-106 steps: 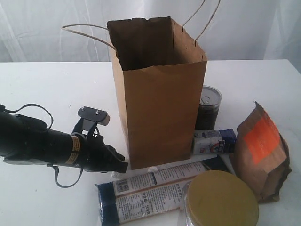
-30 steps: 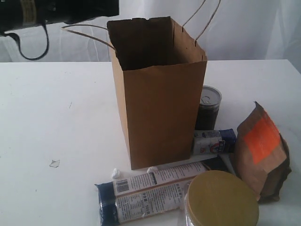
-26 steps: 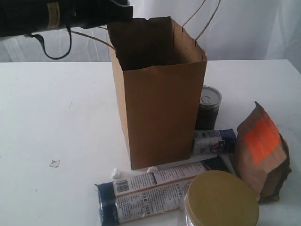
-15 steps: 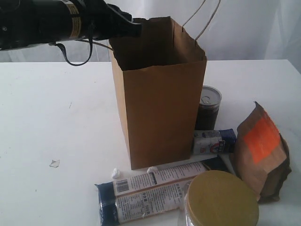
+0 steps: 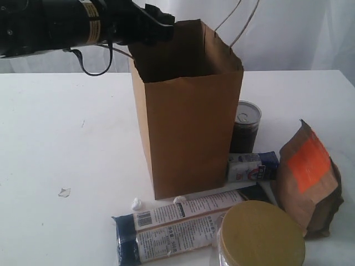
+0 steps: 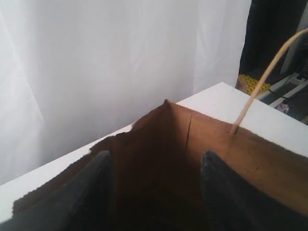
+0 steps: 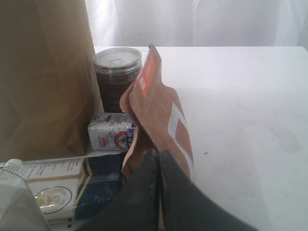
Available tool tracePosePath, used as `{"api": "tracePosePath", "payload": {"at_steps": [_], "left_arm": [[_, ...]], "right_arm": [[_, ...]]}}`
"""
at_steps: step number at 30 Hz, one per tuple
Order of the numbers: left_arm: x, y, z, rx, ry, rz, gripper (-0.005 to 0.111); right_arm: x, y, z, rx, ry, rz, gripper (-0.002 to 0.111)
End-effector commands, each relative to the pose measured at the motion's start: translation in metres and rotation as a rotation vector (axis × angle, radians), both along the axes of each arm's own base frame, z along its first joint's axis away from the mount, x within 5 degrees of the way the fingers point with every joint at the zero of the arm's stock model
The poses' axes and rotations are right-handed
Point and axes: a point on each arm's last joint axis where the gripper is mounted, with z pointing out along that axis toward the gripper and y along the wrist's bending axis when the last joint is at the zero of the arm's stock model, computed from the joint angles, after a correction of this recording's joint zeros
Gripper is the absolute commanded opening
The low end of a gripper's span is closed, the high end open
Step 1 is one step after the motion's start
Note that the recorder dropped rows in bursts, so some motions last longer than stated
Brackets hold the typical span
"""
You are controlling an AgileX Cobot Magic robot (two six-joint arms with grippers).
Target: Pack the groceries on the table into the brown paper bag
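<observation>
The left gripper [image 5: 163, 25] has now come over the mouth of the brown paper bag [image 5: 188, 122], upright on the tabletop [image 5: 66, 138], its fingers [image 6: 91, 192] spread. The right gripper [image 7: 156, 156] has them pressed together near the brown pouch with orange label [image 7: 161, 110].

left arm [image 5: 44, 25]: black, cylindrical | label band [image 5: 89, 29]: yellow | cable [image 5: 94, 75]: black loop | left fingers [image 6: 86, 192]: dark grey

A softly lit white curtain [image 5: 299, 39] fills the backdrop.
</observation>
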Motion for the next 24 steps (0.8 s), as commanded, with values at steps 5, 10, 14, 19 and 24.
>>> {"api": "tracePosePath", "payload": {"at_steps": [5, 10, 14, 19, 24], "left_arm": [[-0.026, 0.010, 0.044, -0.062, -0.099, -0.061, 0.036], [-0.045, 0.021, 0.064, -0.010, -0.146, -0.078, 0.019], [-0.062, 0.032, 0.081, -0.078, -0.138, -0.071, 0.014], [-0.089, 0.048, 0.107, -0.122, -0.214, -0.071, 0.014], [-0.109, 0.067, 0.120, -0.150, -0.264, -0.014, 0.014]], "right_arm": [[0.000, 0.000, -0.001, 0.003, -0.006, -0.005, 0.000], [0.000, 0.000, -0.001, 0.003, -0.006, -0.005, 0.000], [0.000, 0.000, -0.001, 0.003, -0.006, -0.005, 0.000], [0.000, 0.000, -0.001, 0.003, -0.006, -0.005, 0.000], [0.000, 0.000, -0.001, 0.003, -0.006, -0.005, 0.000]]}}
